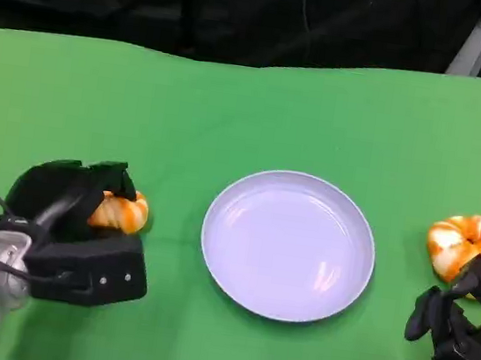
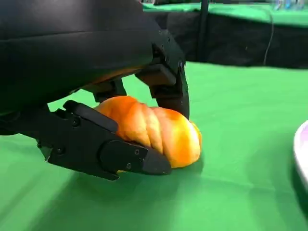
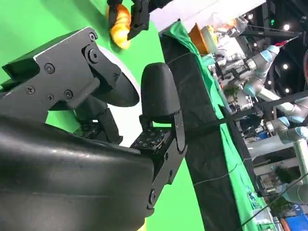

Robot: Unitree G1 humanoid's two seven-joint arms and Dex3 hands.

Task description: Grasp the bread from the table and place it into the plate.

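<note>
One pale plate (image 1: 288,244) sits at the centre of the frame on the green table (image 1: 250,110), with nothing in it. At lower left my left hand (image 1: 77,212) wraps its fingers (image 2: 166,91) around a bread (image 1: 119,212), which rests on the cloth left of the plate. At lower right my right hand (image 1: 457,320) holds nothing, fingers apart, just below a second bread (image 1: 469,246).
</note>
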